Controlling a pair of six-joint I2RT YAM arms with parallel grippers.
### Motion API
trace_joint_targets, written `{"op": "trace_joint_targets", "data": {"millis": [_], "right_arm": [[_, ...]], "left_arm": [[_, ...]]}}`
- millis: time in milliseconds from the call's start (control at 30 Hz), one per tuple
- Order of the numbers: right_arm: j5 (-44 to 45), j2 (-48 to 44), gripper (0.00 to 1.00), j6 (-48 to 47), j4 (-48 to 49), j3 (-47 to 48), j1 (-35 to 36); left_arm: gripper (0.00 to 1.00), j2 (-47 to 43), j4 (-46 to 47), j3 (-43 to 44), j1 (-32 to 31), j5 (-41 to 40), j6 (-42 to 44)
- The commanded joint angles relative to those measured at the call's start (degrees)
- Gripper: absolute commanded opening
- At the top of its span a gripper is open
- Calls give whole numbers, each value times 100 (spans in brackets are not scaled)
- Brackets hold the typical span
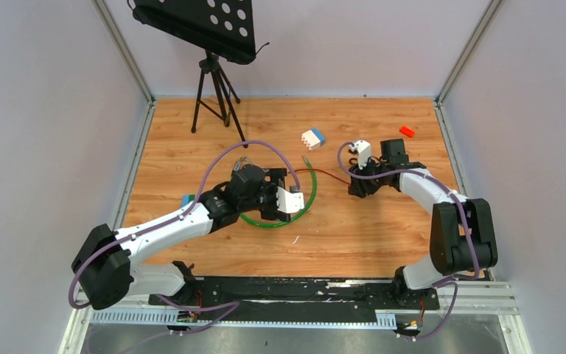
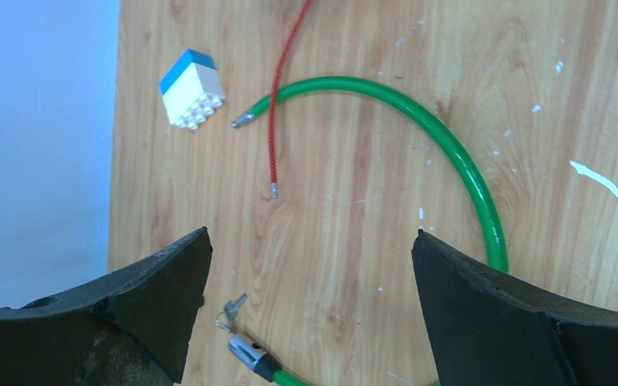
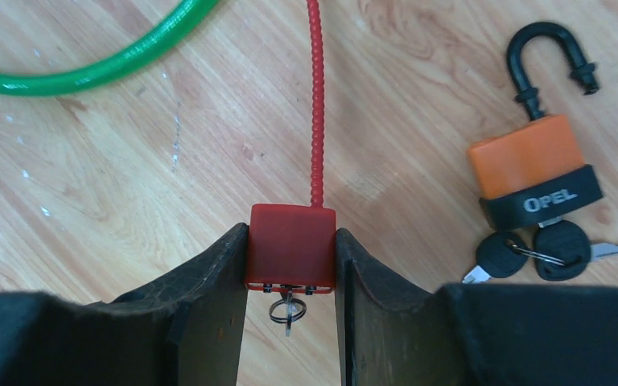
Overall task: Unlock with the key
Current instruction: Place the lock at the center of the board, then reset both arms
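The right claw (image 3: pixel 291 257) gripped the red lock body (image 3: pixel 290 229) at bottom centre of its view, key ring (image 3: pixel 288 310) hanging from the near face, red cable (image 3: pixel 315 96) running straight up-frame. The left claw (image 2: pixel 310 235) gaped wide above the worktop (image 2: pixel 346 305); the green cable's barrel (image 2: pixel 248 352) and small key (image 2: pixel 235 305) lay lower centre, nearer the finger at frame left.

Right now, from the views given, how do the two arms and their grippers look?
The left arm and right arm have white shells between black joints; a purple cable loops along each. The left gripper and right gripper have broad black fingers, tapering to blunt tips, with scuffed inner faces.
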Motion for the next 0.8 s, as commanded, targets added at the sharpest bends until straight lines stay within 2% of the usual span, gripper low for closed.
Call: {"op": "trace_joint_targets", "data": {"millis": [0, 200, 333, 467, 633, 700, 767], "right_arm": [[507, 261, 32, -358, 27, -79, 202], [832, 457, 42, -496, 68, -154, 386], [957, 436, 48, -581, 118, -273, 420], [946, 209, 61, -602, -58, -206, 424], [883, -556, 80, -425, -516, 243, 402], [881, -983, 98, -194, -610, 385, 385], [981, -1384, 100, 52, -648, 488, 359]], "left_arm": [[100, -308, -208, 413, 24, -184, -310], [100, -517, -352, 491, 33, -542, -509], [100, -437, -635, 733, 128, -983, -1014], [100, -435, -864, 933, 472, -1089, -1569], [100, -915, -731, 701, 1172, -1129, -2108], [100, -1201, -690, 548, 1509, -1151, -2314], [100, -1537, -637, 329, 1897, -1183, -2552]]}}
